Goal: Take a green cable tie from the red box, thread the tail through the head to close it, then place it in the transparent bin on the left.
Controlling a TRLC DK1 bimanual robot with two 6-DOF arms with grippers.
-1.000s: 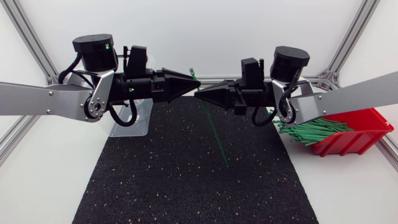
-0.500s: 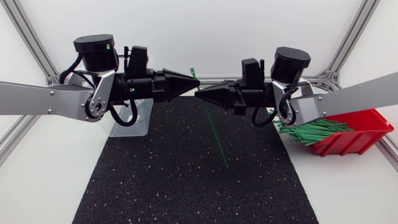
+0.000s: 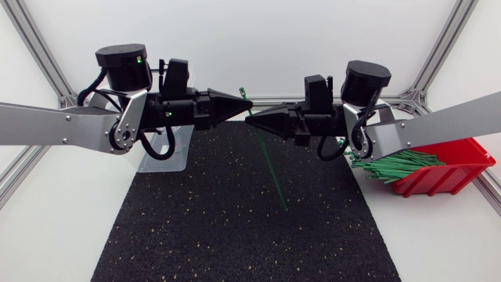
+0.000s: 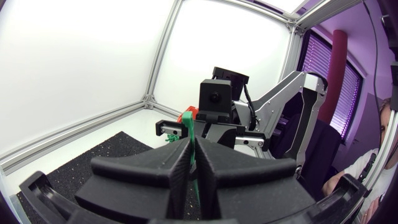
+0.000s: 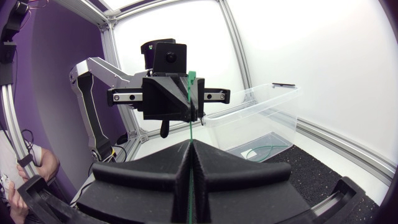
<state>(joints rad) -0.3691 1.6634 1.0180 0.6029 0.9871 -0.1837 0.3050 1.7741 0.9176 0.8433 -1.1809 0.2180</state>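
green cable tie [image 3: 270, 168] is in the air between the two arms, over the black mat [image 3: 235, 243]. Not looped yet.

Its head end pokes up just above the left gripper [image 3: 244, 104], which is clamped on the strap right under the head. The left wrist cam shows green pinched between the closed fingers [image 4: 155, 174].

The right gripper [image 3: 249, 121] is clamped on the strap just below that, tips almost touching the left's. The long tail hangs free, slanting down toward the mat.

Handling, my read:
- Very light, thin, springy plastic, probably slick.
- Bends easily along its length and won't hold a curve by itself.
- With that much free tail it'll flop. Better to grip near the tail tip for threading, with the head pinned close as it is now.

spare ties [image 3: 391, 166] sit in the red box [image 3: 462, 168]. The transparent bin [image 3: 168, 149] is behind the left arm.
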